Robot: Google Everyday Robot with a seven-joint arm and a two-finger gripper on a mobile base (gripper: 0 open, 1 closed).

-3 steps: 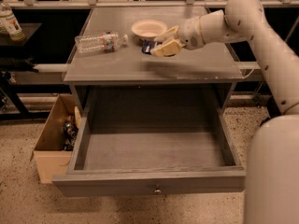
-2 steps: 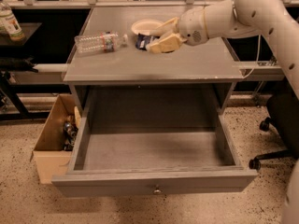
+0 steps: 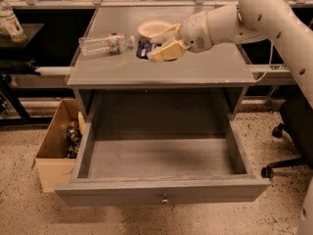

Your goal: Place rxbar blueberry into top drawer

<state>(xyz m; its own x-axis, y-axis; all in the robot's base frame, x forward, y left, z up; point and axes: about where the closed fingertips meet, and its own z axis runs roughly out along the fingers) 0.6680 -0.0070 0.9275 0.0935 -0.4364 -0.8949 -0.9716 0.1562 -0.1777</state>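
I am holding my gripper (image 3: 152, 48) in the upper middle of the frame, over the grey table (image 3: 195, 70) - its fingers (image 3: 166, 53) are closed, holding the right end of the rxbar blueberry (image 3: 143, 47). The bar is held above the table, just below the bowl (image 3: 152, 28) in the frame - the top drawer (image 3: 161, 191) is gaping open at lower centre.

Small flat dark navy-blue snack bar wrapper (image 3: 143, 47): held in gripper over grey table top (image 3: 205, 70), toward back, left of centre. Only left part visible, right part hidden behind cream-coloured gripper (image 3: 154, 48), which is directly at bar. Lettering not readable.

Wide grey wooden top drawer (image 3: 122, 196): under table top, pulled far out toward camera, inside open to view. Small round metal knob (image 3: 165, 199) at middle of front panel. Bar not in drawer.
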